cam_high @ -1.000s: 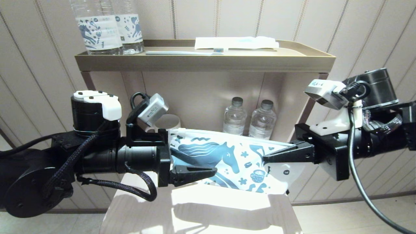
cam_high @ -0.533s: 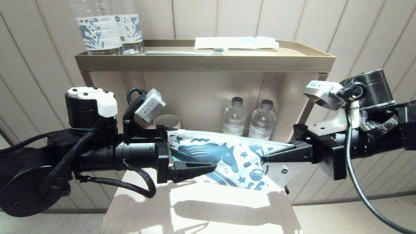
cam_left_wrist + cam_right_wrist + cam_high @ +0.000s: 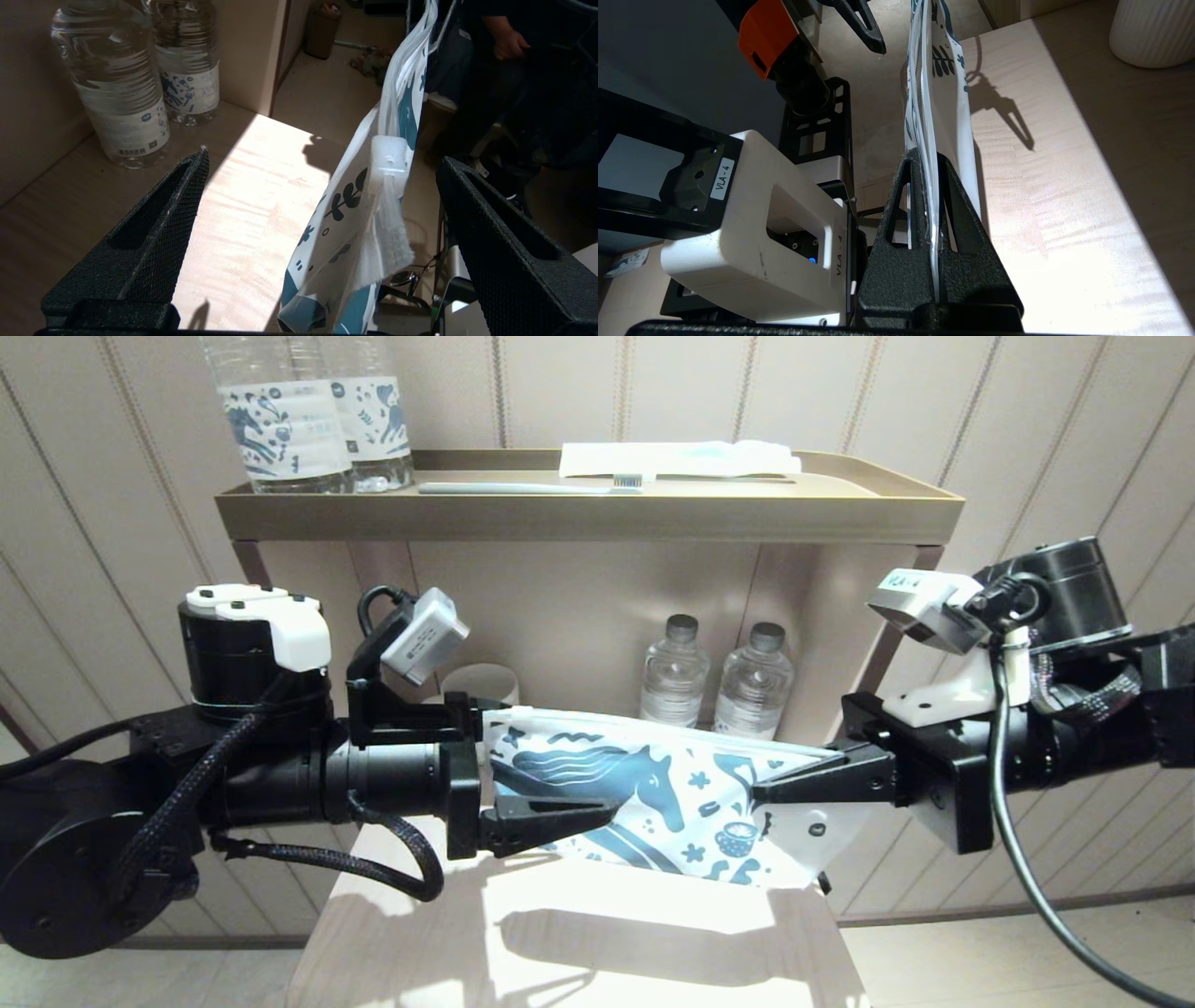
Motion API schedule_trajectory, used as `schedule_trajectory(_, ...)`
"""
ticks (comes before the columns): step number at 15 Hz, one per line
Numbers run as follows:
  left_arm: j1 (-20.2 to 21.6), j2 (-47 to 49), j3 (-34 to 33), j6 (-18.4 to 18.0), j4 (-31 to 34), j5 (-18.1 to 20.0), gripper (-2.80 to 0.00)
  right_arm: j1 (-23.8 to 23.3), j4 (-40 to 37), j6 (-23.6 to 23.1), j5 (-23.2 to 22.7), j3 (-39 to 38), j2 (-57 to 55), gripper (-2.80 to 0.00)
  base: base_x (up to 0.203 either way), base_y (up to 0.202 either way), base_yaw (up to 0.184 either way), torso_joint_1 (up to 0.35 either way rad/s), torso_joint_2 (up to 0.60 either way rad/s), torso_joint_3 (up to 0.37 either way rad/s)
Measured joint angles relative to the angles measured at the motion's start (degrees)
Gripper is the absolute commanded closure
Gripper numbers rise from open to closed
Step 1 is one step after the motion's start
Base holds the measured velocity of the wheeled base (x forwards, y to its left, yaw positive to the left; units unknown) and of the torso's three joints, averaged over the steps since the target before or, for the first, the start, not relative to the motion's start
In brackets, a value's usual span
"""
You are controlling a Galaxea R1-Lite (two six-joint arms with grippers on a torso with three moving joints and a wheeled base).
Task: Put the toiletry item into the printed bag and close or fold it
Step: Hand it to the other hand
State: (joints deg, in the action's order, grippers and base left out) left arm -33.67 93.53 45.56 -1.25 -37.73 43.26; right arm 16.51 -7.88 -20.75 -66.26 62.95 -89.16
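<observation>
The printed bag [image 3: 653, 784], white with a blue horse, hangs edge-up above the pale wooden table [image 3: 579, 952]. My right gripper [image 3: 761, 791] is shut on the bag's right end; the right wrist view shows the plastic [image 3: 943, 70] pinched between the fingers [image 3: 924, 156]. My left gripper [image 3: 579, 765] stands open around the bag's left end. In the left wrist view that end [image 3: 345, 210] dangles between the wide-spread fingers [image 3: 322, 158], touching neither. A toothbrush [image 3: 532, 487] lies on the top tray. Whether anything is inside the bag is hidden.
The brown tray [image 3: 597, 513] tops the shelf unit and holds two tall horse-label bottles [image 3: 285, 429] and a white packet [image 3: 677, 457]. Two small water bottles [image 3: 714, 677] and a white ribbed cup [image 3: 481, 686] stand on the lower shelf behind the bag.
My left arm has drifted a little to the left and upward, staying open around the bag's end. The right gripper and the bag have stayed in place.
</observation>
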Motion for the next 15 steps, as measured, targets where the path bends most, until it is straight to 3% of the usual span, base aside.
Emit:
schedule_trajectory(2, 0.0, 0.0, 0.0, 0.0, 0.0, 0.0, -2.8, 0.0, 0.0, 0.0, 0.0, 0.0, 0.0, 0.0, 0.0, 0.0, 0.0, 0.0, 0.0, 0.0)
schedule_trajectory(3, 0.0, 0.0, 0.0, 0.0, 0.0, 0.0, 0.0, 0.0, 0.0, 0.0, 0.0, -0.1, 0.0, 0.0, 0.0, 0.0, 0.0, 0.0, 0.0, 0.0)
schedule_trajectory(15, -0.1, -0.3, 0.1, -0.1, -0.1, 1.1, 0.0, 0.2, 0.0, -1.3, -0.5, -0.7, -0.7, 0.0, 0.0, 0.0, 0.0, 0.0, 0.0, 0.0)
